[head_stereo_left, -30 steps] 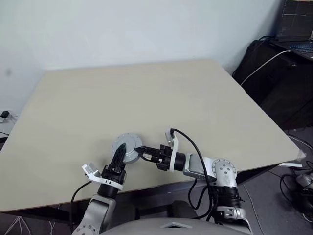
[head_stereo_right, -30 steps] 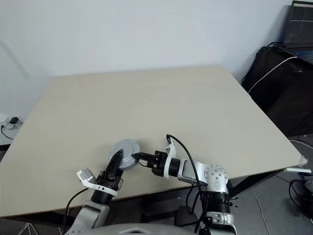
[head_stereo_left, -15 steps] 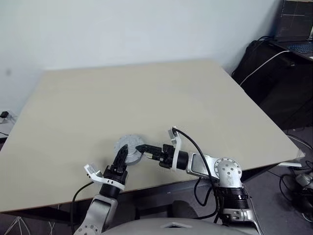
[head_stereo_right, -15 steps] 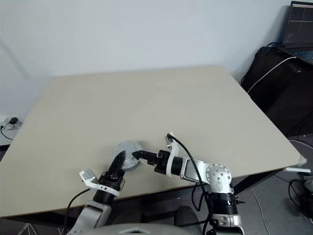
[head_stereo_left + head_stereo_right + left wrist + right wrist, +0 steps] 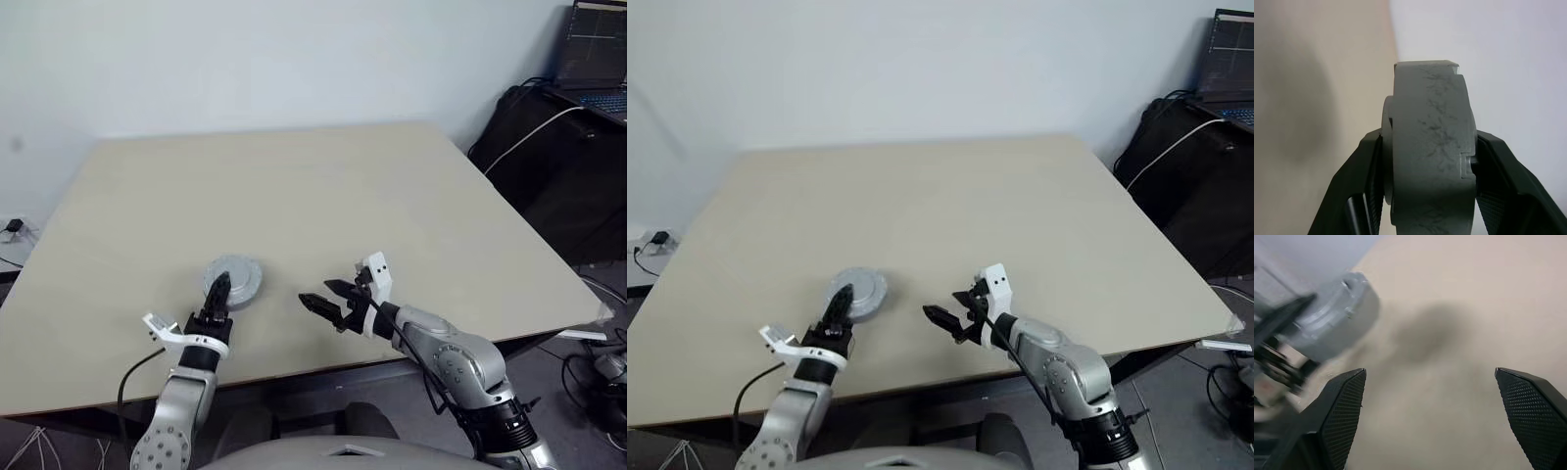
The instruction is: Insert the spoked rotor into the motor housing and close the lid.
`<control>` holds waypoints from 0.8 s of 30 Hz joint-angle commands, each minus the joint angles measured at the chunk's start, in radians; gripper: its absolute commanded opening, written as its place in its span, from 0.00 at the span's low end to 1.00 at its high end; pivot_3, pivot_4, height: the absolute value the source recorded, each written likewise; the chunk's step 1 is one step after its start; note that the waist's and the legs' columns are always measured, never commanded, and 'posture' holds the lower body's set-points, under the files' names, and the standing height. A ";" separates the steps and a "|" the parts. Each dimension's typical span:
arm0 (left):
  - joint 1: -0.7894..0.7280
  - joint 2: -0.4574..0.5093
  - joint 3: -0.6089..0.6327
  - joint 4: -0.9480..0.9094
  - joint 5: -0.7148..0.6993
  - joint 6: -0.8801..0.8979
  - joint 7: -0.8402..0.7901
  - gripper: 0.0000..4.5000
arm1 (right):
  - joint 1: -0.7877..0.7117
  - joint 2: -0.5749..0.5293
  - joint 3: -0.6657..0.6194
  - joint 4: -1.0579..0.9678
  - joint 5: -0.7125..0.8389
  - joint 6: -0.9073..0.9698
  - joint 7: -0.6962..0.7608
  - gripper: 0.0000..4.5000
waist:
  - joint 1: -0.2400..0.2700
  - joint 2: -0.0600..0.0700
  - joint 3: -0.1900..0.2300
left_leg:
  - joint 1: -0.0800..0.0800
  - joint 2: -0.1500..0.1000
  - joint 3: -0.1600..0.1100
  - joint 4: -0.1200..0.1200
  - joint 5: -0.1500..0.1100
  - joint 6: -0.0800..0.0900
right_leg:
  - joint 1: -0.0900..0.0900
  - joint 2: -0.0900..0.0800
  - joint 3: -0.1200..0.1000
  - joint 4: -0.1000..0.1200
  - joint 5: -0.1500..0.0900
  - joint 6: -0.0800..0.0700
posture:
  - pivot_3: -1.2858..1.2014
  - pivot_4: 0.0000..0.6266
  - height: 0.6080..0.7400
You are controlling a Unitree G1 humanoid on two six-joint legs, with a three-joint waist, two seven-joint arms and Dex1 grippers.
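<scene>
- Left gripper [image 5: 217,294] pinches the closed motor housing [image 5: 233,282] across its thickness, 1 finger [image 5: 1364,196] on each flat face; judged a carrying hold.
- Lid [image 5: 862,287] already sits on top, grey face up, so the rotor is presumably inside, hidden.
- Housing is near the table's [image 5: 294,196] front edge, left of centre.
- Right gripper [image 5: 328,297] is spread wide, empty, apart from the housing, low over the table.
- Task looks about done.
</scene>
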 commanded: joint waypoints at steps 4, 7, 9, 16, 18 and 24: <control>-0.204 -0.010 0.111 0.138 0.040 -0.068 0.008 0.47 | 0.037 0.004 0.059 0.055 -0.263 -0.335 0.034 1.00 | 0.005 -0.003 -0.002 | 0.001 0.000 0.000 0.001 0.000 0.000 | 0.001 0.000 0.000 0.000 0.003 -0.003 | 0.52 0.00 1.00; -0.310 0.014 0.167 0.261 0.081 -0.085 -0.011 0.47 | 0.048 0.012 0.066 0.105 -0.329 -0.412 0.041 1.00 | 0.006 -0.005 -0.002 | 0.001 -0.001 0.000 0.001 0.001 0.000 | 0.002 0.001 0.000 0.000 0.004 -0.004 | 0.52 0.00 1.00; -0.373 0.023 0.199 0.337 0.109 -0.092 -0.017 0.47 | 0.050 0.021 0.062 0.128 -0.346 -0.430 0.047 1.00 | 0.007 -0.006 -0.001 | 0.002 -0.001 0.000 0.001 0.001 -0.001 | 0.004 0.001 0.000 0.000 0.004 -0.005 | 0.52 0.00 1.00; -0.610 0.060 0.284 0.645 0.265 -0.140 -0.038 0.47 | 0.061 0.045 0.050 0.142 -0.375 -0.428 0.054 1.00 | 0.008 -0.008 -0.001 | 0.003 -0.001 -0.002 0.001 0.001 -0.001 | 0.010 0.002 0.000 0.000 0.004 -0.005 | 0.52 0.00 1.00; -0.672 0.070 0.300 0.725 0.301 -0.141 -0.044 0.47 | 0.068 0.054 0.040 0.140 -0.373 -0.421 0.047 1.00 | 0.008 -0.008 -0.001 | 0.003 -0.001 -0.002 0.001 0.001 -0.001 | 0.010 0.002 0.000 0.000 0.004 -0.005 | 0.52 0.00 1.00; -0.783 0.083 0.355 0.886 0.393 -0.175 -0.013 0.47 | 0.083 0.068 0.032 0.136 -0.387 -0.413 0.044 1.00 | 0.007 -0.009 -0.001 | 0.003 -0.002 -0.002 0.001 0.001 -0.001 | 0.010 0.002 0.000 -0.001 0.005 -0.005 | 0.52 0.00 1.00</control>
